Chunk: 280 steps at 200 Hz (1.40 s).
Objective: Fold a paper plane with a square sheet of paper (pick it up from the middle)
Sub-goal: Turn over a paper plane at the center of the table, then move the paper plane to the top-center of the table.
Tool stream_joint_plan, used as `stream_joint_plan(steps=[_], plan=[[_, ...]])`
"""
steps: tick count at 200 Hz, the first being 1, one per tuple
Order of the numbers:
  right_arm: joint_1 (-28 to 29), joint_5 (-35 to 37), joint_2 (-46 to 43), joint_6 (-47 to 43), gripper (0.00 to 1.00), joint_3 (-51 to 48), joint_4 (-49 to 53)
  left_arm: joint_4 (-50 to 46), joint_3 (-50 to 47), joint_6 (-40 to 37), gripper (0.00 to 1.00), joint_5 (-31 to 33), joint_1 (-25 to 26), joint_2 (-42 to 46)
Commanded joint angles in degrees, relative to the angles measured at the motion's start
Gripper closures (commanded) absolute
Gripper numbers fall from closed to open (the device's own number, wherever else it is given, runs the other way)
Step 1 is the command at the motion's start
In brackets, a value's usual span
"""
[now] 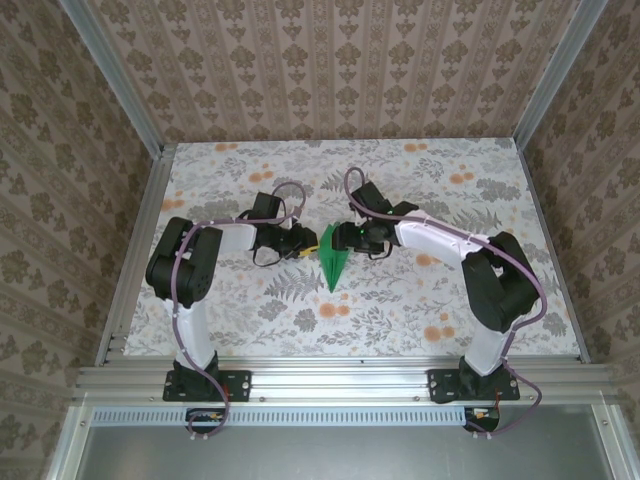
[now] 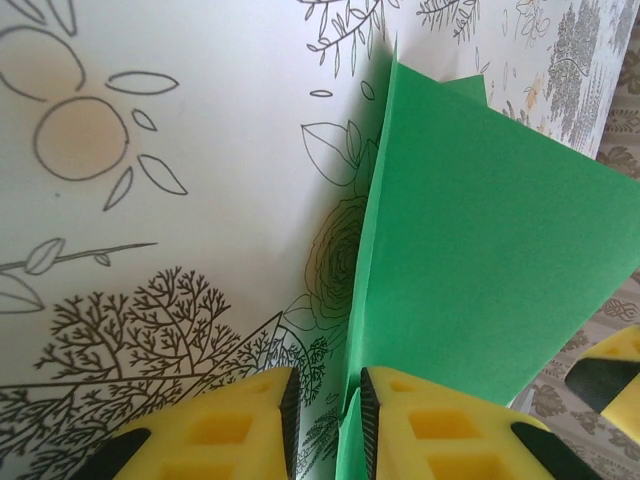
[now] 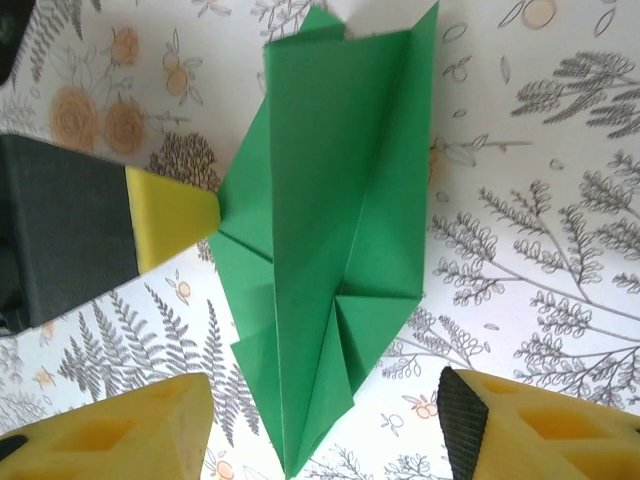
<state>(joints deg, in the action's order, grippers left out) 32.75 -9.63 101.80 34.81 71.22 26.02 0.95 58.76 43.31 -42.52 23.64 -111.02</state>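
In the middle of the overhead view, the paper plane (image 1: 331,262) lies on the flower-patterned table (image 1: 420,310). It is a folded bright green dart, with its sharp tip pointing toward the bottom of the frame. The two arms meet over its wider upper end, the left claw (image 1: 303,243) coming in from the left and the right claw (image 1: 352,238) from the right.

From the left wrist, the left claw (image 2: 325,420) sits at the bottom of the frame with its yellow jaws drawn close together. They are slightly open around a thin edge of the green paper (image 2: 480,260), which fans up and to the right.

From the right wrist, the right claw (image 3: 320,430) stands wide open. One yellow jaw is at the lower left and the other at the lower right, and neither touches the paper. The plane (image 3: 320,230) runs down the centre with its creases and layered flaps plain to see, its tip between the open jaws. At mid-left, a yellow finger (image 3: 170,215) of the left claw meets the plane's left edge.
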Motion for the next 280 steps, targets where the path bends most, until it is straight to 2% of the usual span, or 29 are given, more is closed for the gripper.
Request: stream_joint_plan(steps=[1, 84, 132, 185, 280], plan=[[1.7, 1.4, -0.4, 0.7, 0.35, -1.0, 2.7, 1.2, -0.7, 0.5, 0.74, -1.5, 0.2, -0.8], [4.2, -0.4, 4.8, 1.1, 0.36, 1.5, 2.2, 1.2, -0.8, 0.5, 0.74, -1.4, 0.5, -1.0], [4.5, -3.5, 6.1, 1.6, 0.4, 1.8, 0.4, 1.2, -0.7, 0.5, 0.74, -1.3, 0.6, -1.1], [4.7, -2.7, 6.1, 1.7, 0.45, 2.3, 1.0, 1.2, -0.9, 0.5, 0.74, -1.4, 0.8, -1.1], [5.1, 0.1, 5.2, 1.8, 0.44, 2.7, 2.8, 1.3, -0.8, 0.5, 0.75, -1.3, 0.9, -1.4]])
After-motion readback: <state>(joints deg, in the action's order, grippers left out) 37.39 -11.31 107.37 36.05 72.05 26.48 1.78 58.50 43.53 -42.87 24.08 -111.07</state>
